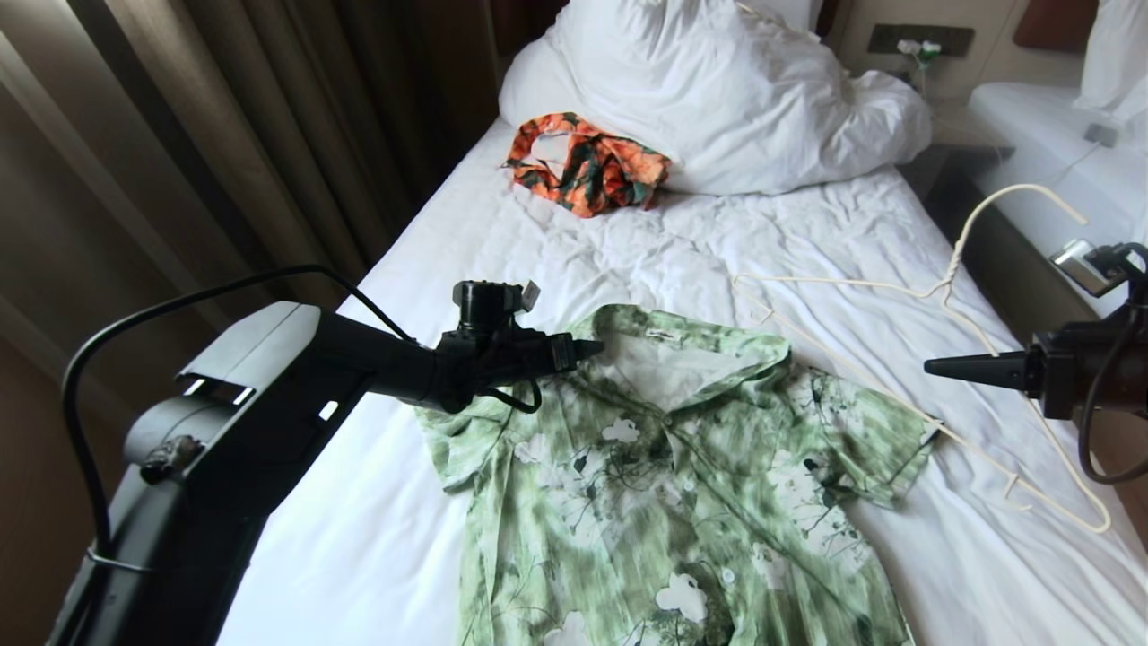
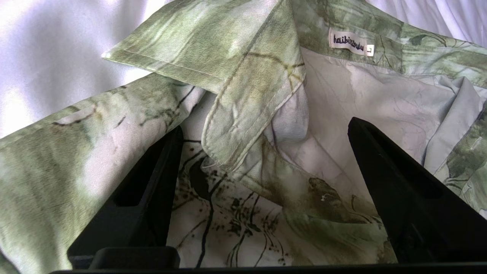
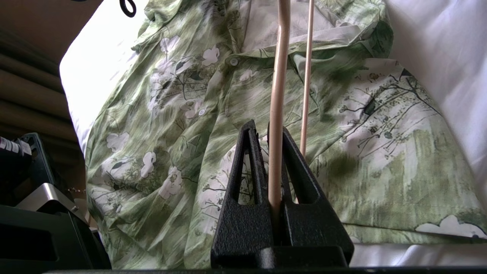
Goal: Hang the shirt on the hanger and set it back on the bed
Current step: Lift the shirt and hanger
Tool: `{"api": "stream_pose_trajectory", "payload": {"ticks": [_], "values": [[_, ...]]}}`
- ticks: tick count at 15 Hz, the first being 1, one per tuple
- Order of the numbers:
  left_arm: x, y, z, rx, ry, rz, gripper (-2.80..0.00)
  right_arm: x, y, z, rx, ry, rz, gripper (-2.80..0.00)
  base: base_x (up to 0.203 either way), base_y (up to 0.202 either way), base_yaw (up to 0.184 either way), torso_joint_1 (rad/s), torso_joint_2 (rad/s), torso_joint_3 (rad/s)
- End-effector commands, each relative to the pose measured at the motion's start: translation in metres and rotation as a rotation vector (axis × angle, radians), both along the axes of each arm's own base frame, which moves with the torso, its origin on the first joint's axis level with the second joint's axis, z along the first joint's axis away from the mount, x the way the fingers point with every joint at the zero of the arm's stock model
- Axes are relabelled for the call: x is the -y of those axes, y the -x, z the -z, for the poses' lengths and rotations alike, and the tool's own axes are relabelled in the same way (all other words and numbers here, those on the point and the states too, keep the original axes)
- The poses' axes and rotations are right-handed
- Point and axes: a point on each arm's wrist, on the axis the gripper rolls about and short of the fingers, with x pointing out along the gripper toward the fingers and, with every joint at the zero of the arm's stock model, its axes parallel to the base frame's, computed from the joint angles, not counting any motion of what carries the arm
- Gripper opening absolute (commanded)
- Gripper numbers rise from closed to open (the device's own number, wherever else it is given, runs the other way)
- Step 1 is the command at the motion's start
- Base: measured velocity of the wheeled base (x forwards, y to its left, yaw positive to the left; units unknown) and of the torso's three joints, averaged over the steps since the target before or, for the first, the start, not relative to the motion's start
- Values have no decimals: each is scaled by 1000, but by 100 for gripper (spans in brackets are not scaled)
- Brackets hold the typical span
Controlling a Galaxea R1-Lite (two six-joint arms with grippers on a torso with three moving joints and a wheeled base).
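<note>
The green flowered shirt [image 1: 673,467] lies flat, front up, on the bed's white sheet [image 1: 628,242], with its collar toward the pillow. My left gripper [image 1: 587,348] hangs low over the collar's left side. It is open: in the left wrist view the collar point [image 2: 247,114] sits between the spread fingers [image 2: 167,163], held by neither. My right gripper [image 3: 266,127] is shut on one wire of the cream hanger [image 3: 276,87]. The hanger [image 1: 947,285] stands tilted over the shirt's right shoulder, its hook raised toward the bed's right edge.
A crumpled orange-and-green garment [image 1: 587,163] lies near the bulky white duvet [image 1: 717,90] at the head of the bed. Brown curtains [image 1: 224,135] hang along the left side. A second white bed [image 1: 1058,135] stands at the right, across a dark gap.
</note>
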Motion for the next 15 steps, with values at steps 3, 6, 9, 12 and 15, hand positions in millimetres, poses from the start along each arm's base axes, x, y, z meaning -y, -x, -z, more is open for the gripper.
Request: {"api": "stream_pose_trajectory", "payload": {"ticks": [3, 6, 9, 12, 15], "values": [[15, -8, 5, 22, 12, 21, 0, 0, -2, 2, -1, -3, -7, -280, 0, 0, 0, 0, 0, 0], [23, -12, 2, 17, 11, 27, 0, 1, -4, 5, -10, -4, -8, -280, 0, 0, 0, 0, 0, 0], [24, -13, 4, 19, 13, 26, -280, 1, -5, 7, -14, -4, -10, -280, 0, 0, 0, 0, 0, 0], [22, -14, 3, 15, 22, -1, -280, -2, -7, 9, -24, -7, -18, -280, 0, 0, 0, 0, 0, 0], [19, -13, -14, 20, 71, -22, -280, -5, -11, 12, -20, -8, -34, -280, 0, 0, 0, 0, 0, 0]]}}
